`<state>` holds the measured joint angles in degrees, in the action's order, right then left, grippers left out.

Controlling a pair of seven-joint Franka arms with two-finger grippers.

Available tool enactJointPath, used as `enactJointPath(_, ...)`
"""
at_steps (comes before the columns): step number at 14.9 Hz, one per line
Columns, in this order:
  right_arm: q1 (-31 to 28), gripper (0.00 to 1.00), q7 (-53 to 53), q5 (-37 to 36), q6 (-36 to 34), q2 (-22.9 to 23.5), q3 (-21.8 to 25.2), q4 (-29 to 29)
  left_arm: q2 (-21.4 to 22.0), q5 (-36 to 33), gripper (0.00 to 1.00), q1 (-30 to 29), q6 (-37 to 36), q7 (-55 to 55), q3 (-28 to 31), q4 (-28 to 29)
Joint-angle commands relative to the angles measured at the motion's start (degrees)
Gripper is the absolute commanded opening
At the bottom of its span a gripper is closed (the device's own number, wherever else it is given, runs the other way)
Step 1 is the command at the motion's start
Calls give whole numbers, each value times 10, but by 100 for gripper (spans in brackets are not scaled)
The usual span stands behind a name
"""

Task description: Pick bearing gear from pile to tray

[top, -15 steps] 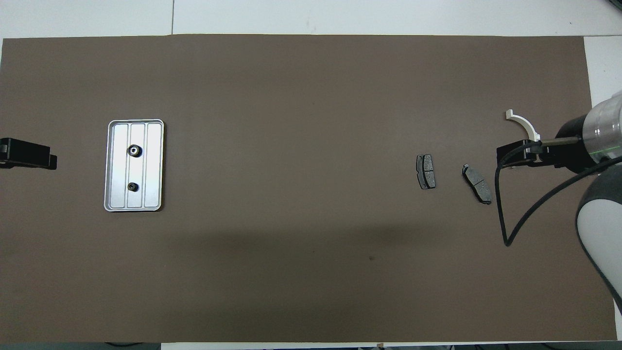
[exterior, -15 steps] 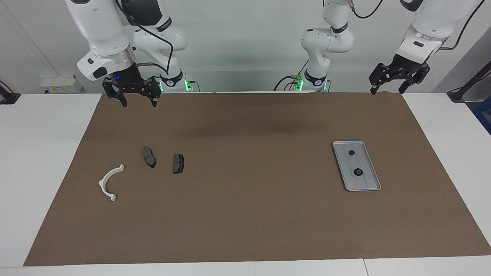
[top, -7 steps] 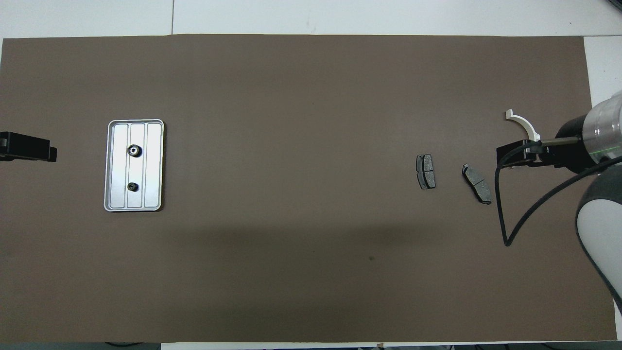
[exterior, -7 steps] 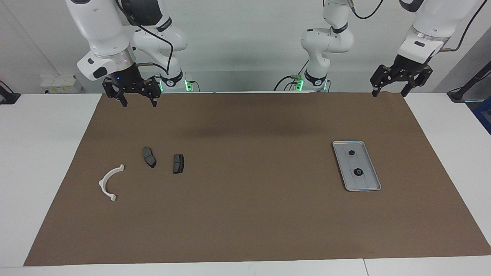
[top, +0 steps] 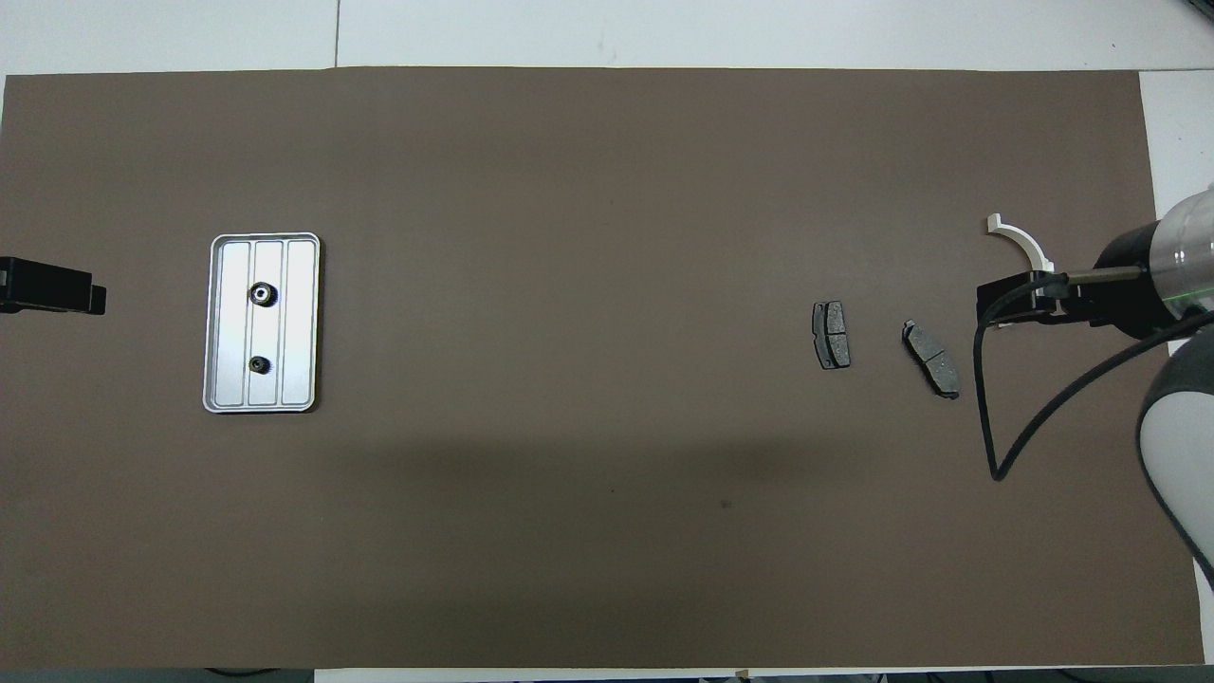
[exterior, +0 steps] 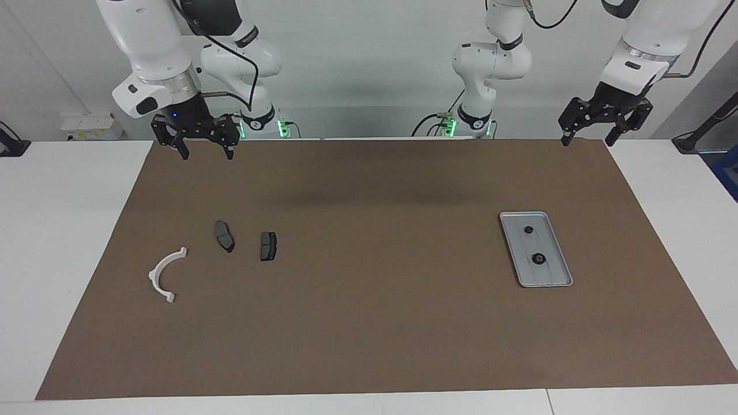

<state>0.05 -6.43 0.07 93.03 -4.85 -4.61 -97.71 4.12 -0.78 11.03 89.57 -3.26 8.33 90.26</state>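
Observation:
The silver ribbed tray (exterior: 520, 219) lies on the brown mat toward the left arm's end and also shows in the overhead view (top: 299, 327). Two small black round pieces (exterior: 528, 229) (exterior: 538, 258) sit in it. The pile lies toward the right arm's end: a white half-ring bracket (exterior: 163, 272) and two dark grey brake pads (exterior: 224, 236) (exterior: 268, 245). My right gripper (exterior: 206, 151) hangs open and empty, high over the mat's edge by the robots. My left gripper (exterior: 587, 138) hangs open and empty over the mat's corner by the robots.
The brown mat (exterior: 369, 323) covers most of the white table (exterior: 57, 230). In the overhead view the right gripper (top: 1015, 299) covers part of the bracket (top: 1022, 239), and the left gripper (top: 57, 296) shows at the mat's edge.
The left gripper has drifted slightly at the same height, and the right gripper has hardly moved. The parts and the tray have not moved.

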Motion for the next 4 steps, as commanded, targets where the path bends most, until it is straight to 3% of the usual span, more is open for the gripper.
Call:
enactJointPath(1, -5, 100, -2, 12, 0, -9, 0, -5, 0, 0, 100, -5, 10, -10, -5, 2)
enactJointPath(4, -4, 100, -2, 12, 0, -9, 0, -5, 0, 0, 100, -5, 14, -10, -5, 3)
